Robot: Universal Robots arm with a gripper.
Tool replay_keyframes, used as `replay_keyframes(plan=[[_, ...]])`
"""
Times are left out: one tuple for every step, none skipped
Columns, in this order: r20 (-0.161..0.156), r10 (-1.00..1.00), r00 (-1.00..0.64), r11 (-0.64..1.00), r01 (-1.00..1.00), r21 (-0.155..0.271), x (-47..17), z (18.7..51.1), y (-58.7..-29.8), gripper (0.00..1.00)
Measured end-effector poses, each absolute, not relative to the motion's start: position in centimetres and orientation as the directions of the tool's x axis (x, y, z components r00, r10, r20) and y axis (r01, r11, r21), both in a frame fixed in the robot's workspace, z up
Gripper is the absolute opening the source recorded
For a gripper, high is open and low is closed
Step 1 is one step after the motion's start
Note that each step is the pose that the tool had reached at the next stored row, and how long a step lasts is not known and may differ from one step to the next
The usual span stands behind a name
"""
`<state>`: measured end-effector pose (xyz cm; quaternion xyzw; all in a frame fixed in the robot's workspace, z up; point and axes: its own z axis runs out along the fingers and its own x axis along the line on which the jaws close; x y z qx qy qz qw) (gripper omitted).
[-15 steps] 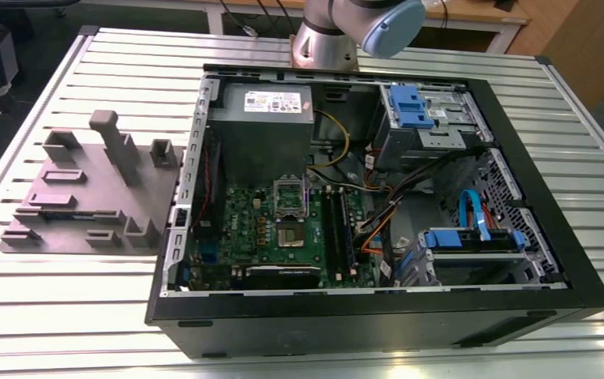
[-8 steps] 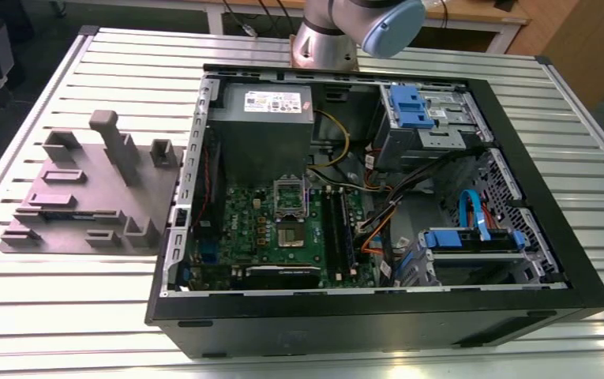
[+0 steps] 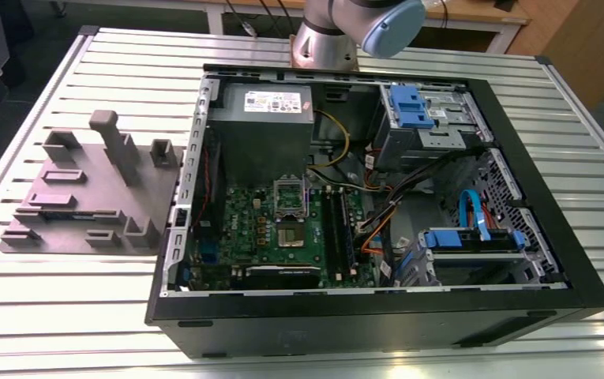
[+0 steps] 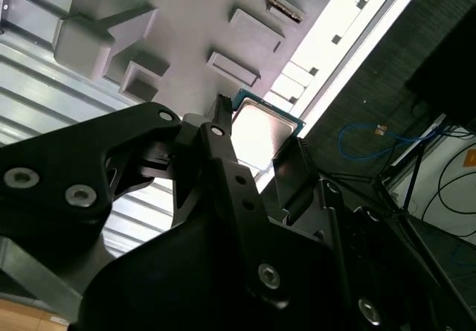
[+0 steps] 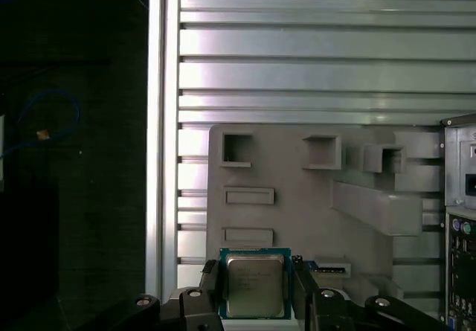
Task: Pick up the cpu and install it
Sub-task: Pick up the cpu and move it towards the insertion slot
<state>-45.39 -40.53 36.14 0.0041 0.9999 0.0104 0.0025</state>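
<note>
My pincer [image 5: 255,268] is clenched on the cpu [image 5: 254,290], one finger on each of two opposite edges. The near-square chip lies flat and seems to hang high up and off to the side of the grey block [image 5: 297,197] on the table [image 5: 312,48]. In the exterior view that block sits at nine o'clock of the open case [image 3: 386,324], which holds the green board [image 3: 244,209] and its socket [image 3: 289,209].

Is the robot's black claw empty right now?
No, in the first wrist view the small flat silvery-grey square chip sits held between the two fingers of the black claw.
</note>
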Motion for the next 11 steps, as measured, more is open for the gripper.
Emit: replay_keyframes(plan=[[-0.005,0.008,-1.000,1.000,0.008,0.021,-45.4,36.2,-40.5,0.47],[-0.005,0.008,-1.000,1.000,0.008,0.021,-45.4,36.3,-40.5,0.47],[-0.005,0.009,-1.000,1.000,0.008,0.021,-45.4,36.4,-40.5,0.47],[-0.005,0.009,-1.000,1.000,0.008,0.021,-45.4,36.5,-40.5,0.47],[-0.005,0.009,-1.000,1.000,0.008,0.021,-45.4,36.6,-40.5,0.47],[-0.005,0.009,-1.000,1.000,0.009,0.021,-45.4,36.8,-40.5,0.47],[-0.005,0.009,-1.000,1.000,0.009,0.021,-45.4,36.9,-40.5,0.47],[-0.005,0.009,-1.000,1.000,0.009,0.021,-45.4,37.1,-40.5,0.47],[-0.005,0.009,-1.000,1.000,0.009,0.021,-45.4,37.2,-40.5,0.47],[-0.005,0.009,-1.000,1.000,0.009,0.021,-45.4,37.4,-40.5,0.47],[-0.005,0.009,-1.000,1.000,0.009,0.021,-45.4,37.5,-40.5,0.47]])
